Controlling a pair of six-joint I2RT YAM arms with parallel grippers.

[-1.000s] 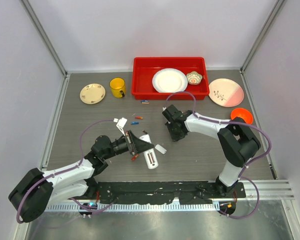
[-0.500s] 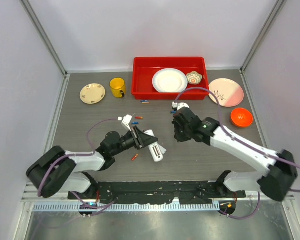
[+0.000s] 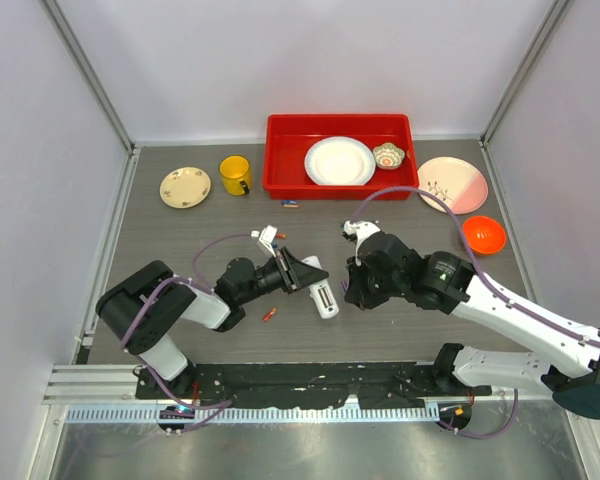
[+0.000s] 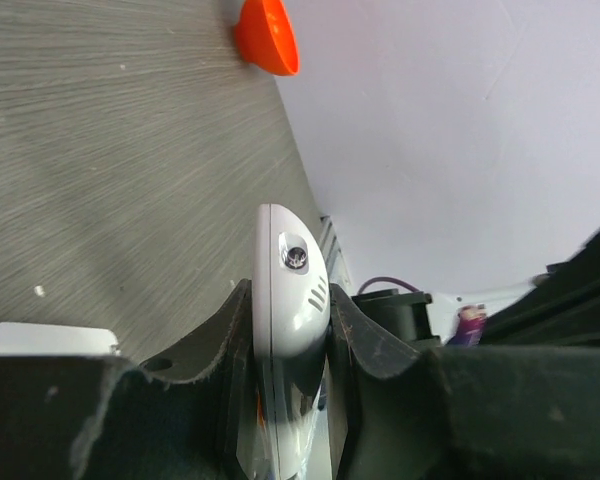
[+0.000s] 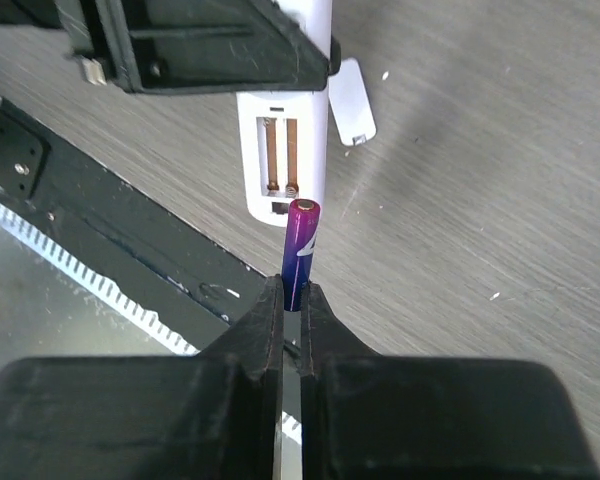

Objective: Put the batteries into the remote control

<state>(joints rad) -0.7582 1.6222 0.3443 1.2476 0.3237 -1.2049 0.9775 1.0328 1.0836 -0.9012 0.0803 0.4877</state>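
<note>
We see the left fingers (image 4: 242,318) clamped tight on the remote control (image 4: 291,285), gripping its two long sides and holding it off the surface (image 3: 180,240) near one end, tilted, with its far end poking out past the fingertips. In the right wrist view the remote's open battery bay (image 5: 280,165) faces us, two copper-coloured contact strips showing in the white shell. The right fingers (image 5: 268,318) are pinched nearly closed on a blue-purple battery (image 5: 301,245), which stands straight out from between them with its metal cap still a short way from the remote. The white back cover (image 5: 352,100) lies flat on the surface just beside the remote. From above, a red battery (image 3: 269,315) lies loose below the left arm, another (image 3: 280,234) sits above it, and a further pair (image 3: 289,204) rests near the red tray (image 3: 280,150). The orange bowl (image 3: 483,233) stands well apart on the right.
</note>
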